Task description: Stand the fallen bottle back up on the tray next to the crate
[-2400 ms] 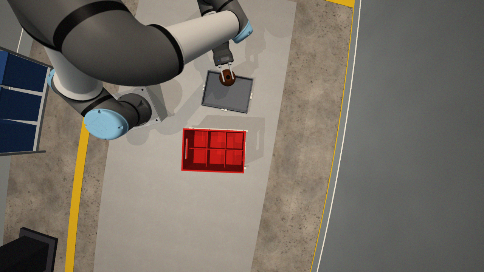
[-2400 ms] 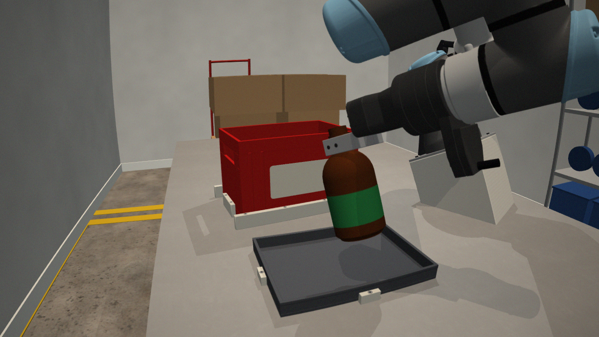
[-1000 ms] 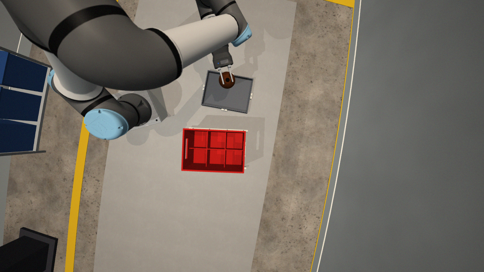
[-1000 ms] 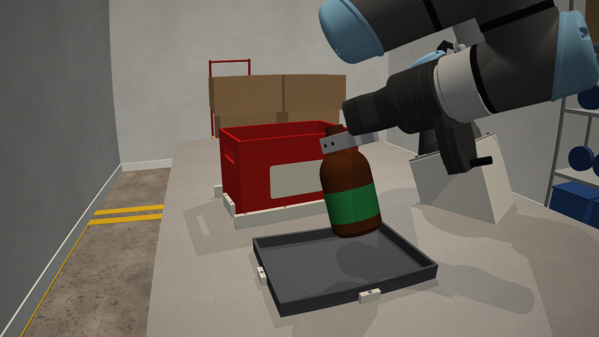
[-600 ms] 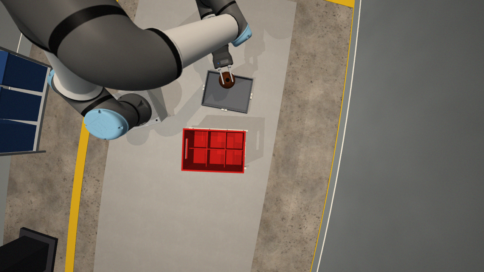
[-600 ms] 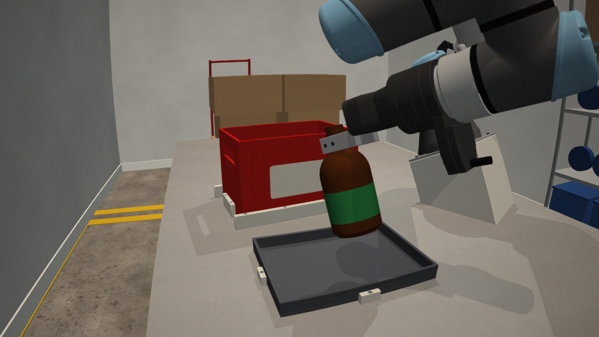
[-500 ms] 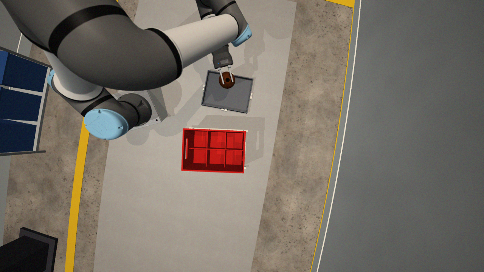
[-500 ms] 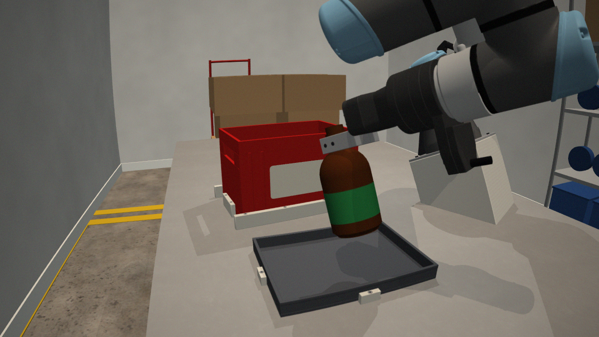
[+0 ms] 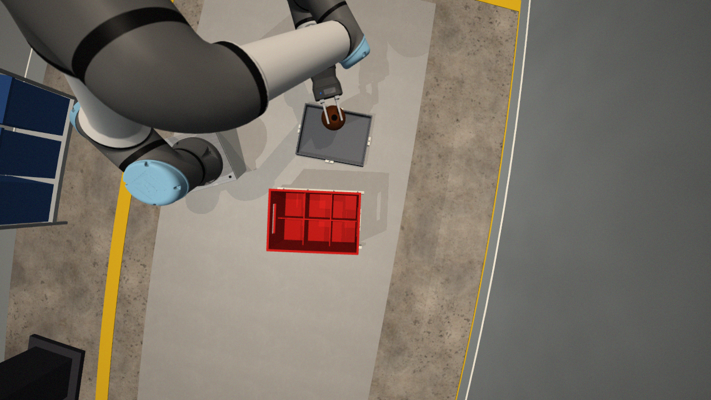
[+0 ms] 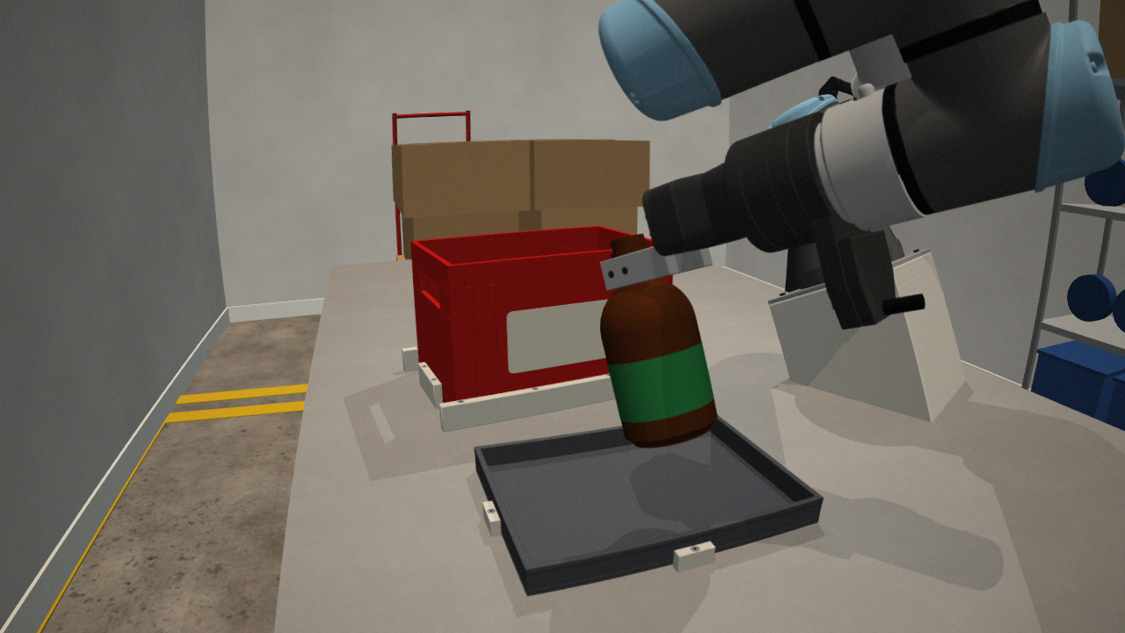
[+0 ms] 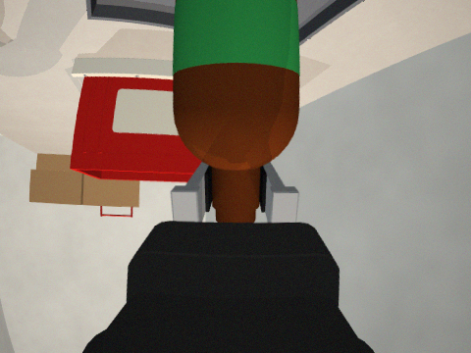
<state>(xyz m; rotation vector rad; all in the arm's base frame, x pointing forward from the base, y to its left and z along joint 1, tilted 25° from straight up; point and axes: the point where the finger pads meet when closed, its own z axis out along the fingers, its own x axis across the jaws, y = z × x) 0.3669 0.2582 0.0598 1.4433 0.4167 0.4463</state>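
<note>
My gripper (image 10: 629, 265) is shut on the neck of a brown bottle (image 10: 656, 358) with a green label. The bottle hangs nearly upright, tilted slightly, with its base just above the far right part of the dark grey tray (image 10: 641, 497). In the overhead view the bottle (image 9: 333, 118) sits over the tray's (image 9: 334, 134) edge nearest the arm, between the fingers (image 9: 331, 110). In the wrist view the bottle (image 11: 235, 73) fills the middle and the fingers clamp its neck. The red crate (image 10: 523, 310) stands behind the tray.
The crate (image 9: 313, 221) has several empty compartments and rests against white stops. The robot's base pedestal (image 10: 865, 338) stands right of the tray. Cardboard boxes (image 10: 518, 185) on a red cart stand beyond the table. Blue shelving (image 10: 1089, 315) is at the far right.
</note>
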